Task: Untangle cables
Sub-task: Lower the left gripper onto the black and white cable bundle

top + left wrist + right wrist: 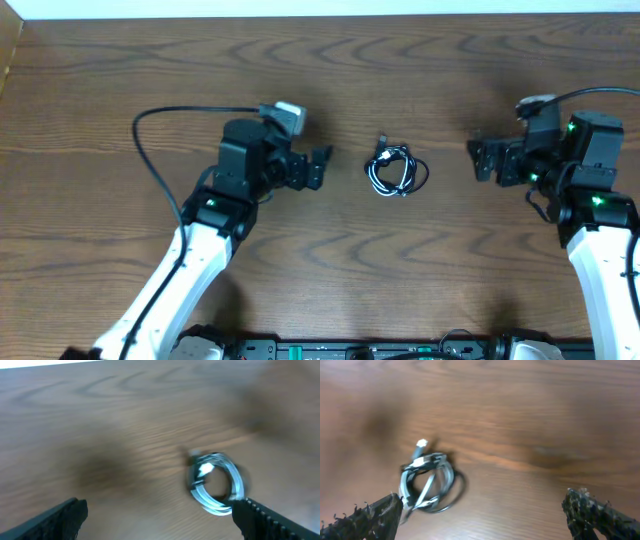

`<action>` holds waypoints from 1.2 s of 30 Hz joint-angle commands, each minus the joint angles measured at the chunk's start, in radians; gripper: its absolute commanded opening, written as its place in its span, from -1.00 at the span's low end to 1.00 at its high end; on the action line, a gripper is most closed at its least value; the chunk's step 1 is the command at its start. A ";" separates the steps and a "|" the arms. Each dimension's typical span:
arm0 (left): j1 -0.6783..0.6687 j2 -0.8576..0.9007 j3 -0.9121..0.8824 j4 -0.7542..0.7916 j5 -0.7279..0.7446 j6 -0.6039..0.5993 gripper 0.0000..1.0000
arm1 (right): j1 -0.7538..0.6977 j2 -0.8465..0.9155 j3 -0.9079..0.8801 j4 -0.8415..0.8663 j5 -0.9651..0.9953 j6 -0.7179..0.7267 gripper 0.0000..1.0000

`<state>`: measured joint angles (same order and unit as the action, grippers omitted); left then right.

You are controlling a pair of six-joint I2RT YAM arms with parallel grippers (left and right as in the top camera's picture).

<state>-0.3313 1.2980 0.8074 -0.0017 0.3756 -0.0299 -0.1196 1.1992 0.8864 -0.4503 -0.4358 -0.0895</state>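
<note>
On the left, the white-and-black left arm [190, 260] reaches across the brown wood-grain table [120, 60], and a thick black lead [150, 130] loops away from its wrist. Its black two-finger left gripper [322, 167] points toward the middle of the table. In the left wrist view its fingers [55, 520] stand wide apart at the bottom corners, with the cables in view between them.

Near the table's centre lie the cables [397, 170], thin black and white cords wound into a small roundish knot that rests flat on the wood. A small plug end [383, 138] pokes out at the far edge of the knot. Both wrist views are blurred.

On the right, the black right gripper [482, 160] faces the knot from the other side. Its fingers [365, 520] are likewise spread wide and hold nothing. The knot lies between the two grippers and touches neither.
</note>
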 commanded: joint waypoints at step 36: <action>-0.278 0.371 0.004 0.251 -0.230 -0.094 0.96 | 0.000 0.017 -0.006 -0.219 -0.013 0.001 0.98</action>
<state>-0.5934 1.6436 0.8074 0.2485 0.1539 -0.1600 -0.1196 1.2110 0.8860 -0.6624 -0.4240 -0.0597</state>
